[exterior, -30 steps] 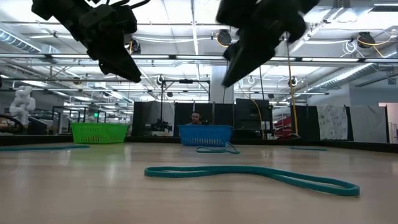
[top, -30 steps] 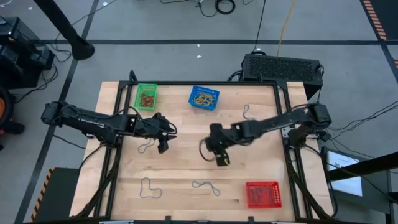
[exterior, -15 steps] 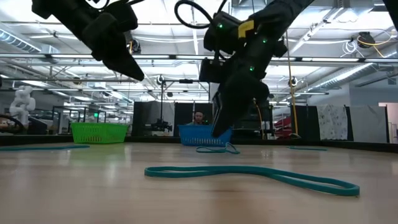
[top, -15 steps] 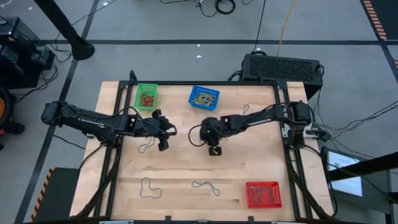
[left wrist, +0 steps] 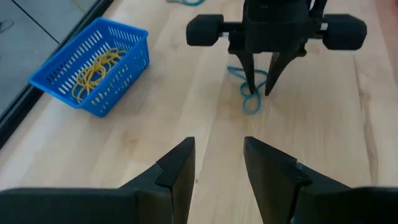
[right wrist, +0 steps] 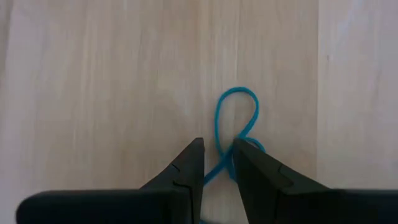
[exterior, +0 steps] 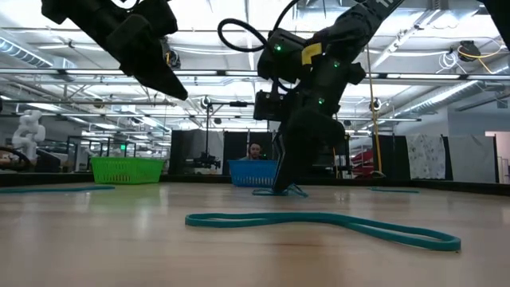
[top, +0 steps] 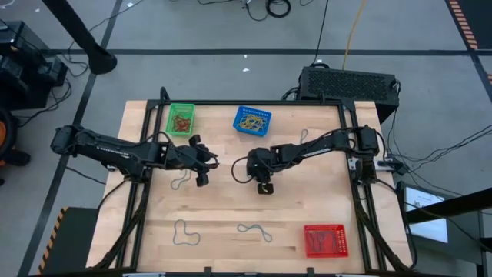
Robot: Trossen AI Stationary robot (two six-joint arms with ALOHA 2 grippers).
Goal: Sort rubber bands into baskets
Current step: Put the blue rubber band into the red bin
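Observation:
My right gripper (right wrist: 217, 163) points down at mid-table, open by a narrow gap. Its fingertips stand at table height on either side of a strand of a teal rubber band (right wrist: 237, 118) that lies flat on the wood. The band also shows in the left wrist view (left wrist: 250, 102). My left gripper (left wrist: 219, 163) is open and empty, above the table to the left of it (top: 201, 175). The green basket (top: 181, 120) and the blue basket (top: 252, 121) stand at the far edge, the red basket (top: 326, 240) at the near right. All three hold bands. My right gripper comes from above, pointing down, with one strand of the teal band (right wrist: 219, 155) running between its fingers. The band lies on the table. I cannot tell whether the fingers touch it.
More loose bands lie on the table: one under my left gripper (top: 181, 181), two near the front edge (top: 185, 231) (top: 254, 229), and one at the far right (top: 306, 138). A black vented box (top: 350, 83) stands behind the table's far right corner.
My right gripper has gone toward the table's far left and down, from well above the table to the tabletop, over the teal band.

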